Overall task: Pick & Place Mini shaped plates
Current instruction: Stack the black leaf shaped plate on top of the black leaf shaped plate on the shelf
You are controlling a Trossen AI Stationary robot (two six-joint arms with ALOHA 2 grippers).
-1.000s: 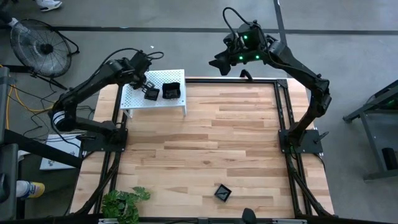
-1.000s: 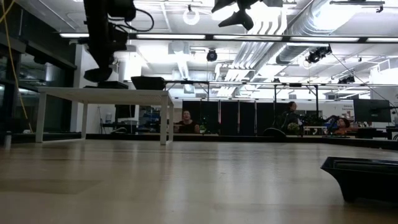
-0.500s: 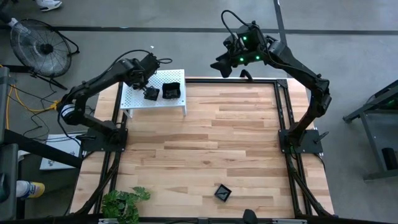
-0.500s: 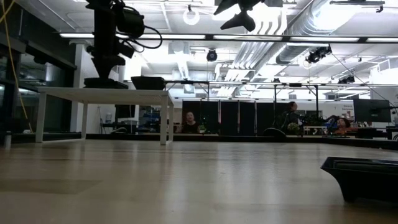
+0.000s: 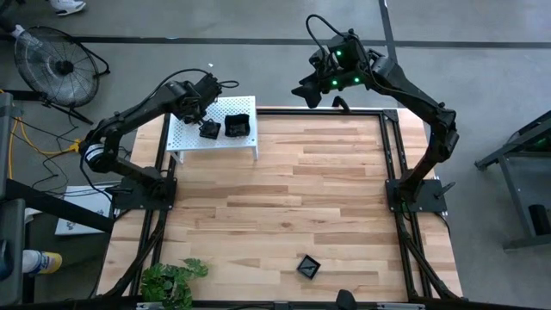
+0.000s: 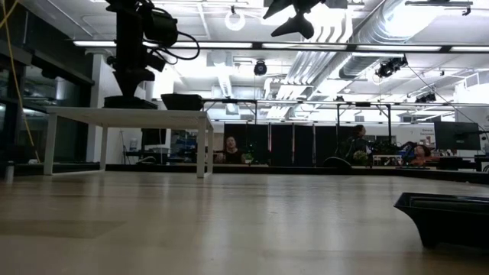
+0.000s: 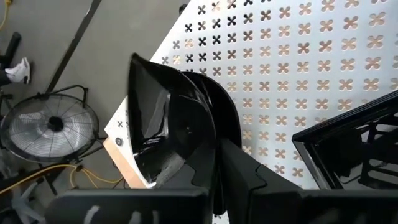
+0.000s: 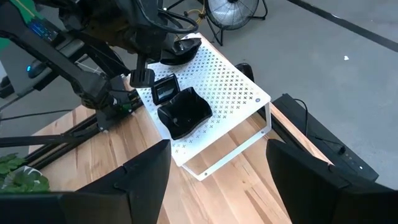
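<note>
The left claw [image 5: 207, 129] is down over the white perforated shelf [image 5: 184, 139] at the far left corner of the desk [image 5: 284, 207]. Its fingers are pinched almost together on the rim of a small black plate [image 5: 210, 132]. In the left wrist view that glossy plate [image 7: 163, 115] sits right in front of the left claw [image 7: 219, 157], with its edge caught between the two dark fingers [image 7: 208, 163] and the shelf's patterned top [image 7: 298, 56] behind it. From desk level, the left claw [image 6: 130, 76] reaches straight down to the shelf top [image 6: 126, 114]. Whether the plate rests fully on the shelf cannot be told.

Just to the right of this claw, a larger black dish [image 5: 238, 126] with raised sides lies on the same shelf, close beside the held plate. A small gap between them can be made out.

Further right, the right claw [image 5: 308, 89] hangs high above the desk's far edge, well apart from the shelf. Its fingers are spread wide and have hold of nothing. In its own wrist view the right claw [image 8: 217, 186] looks down past its fingers [image 8: 143, 180] at the shelf [image 8: 239, 93], the wavy-edged larger dish [image 8: 184, 112] and the left arm beyond.

A lone plate [image 5: 309, 266] lies on the desk's near edge, far from both claws. It shows at the right of the low view [image 6: 449, 218].
</note>
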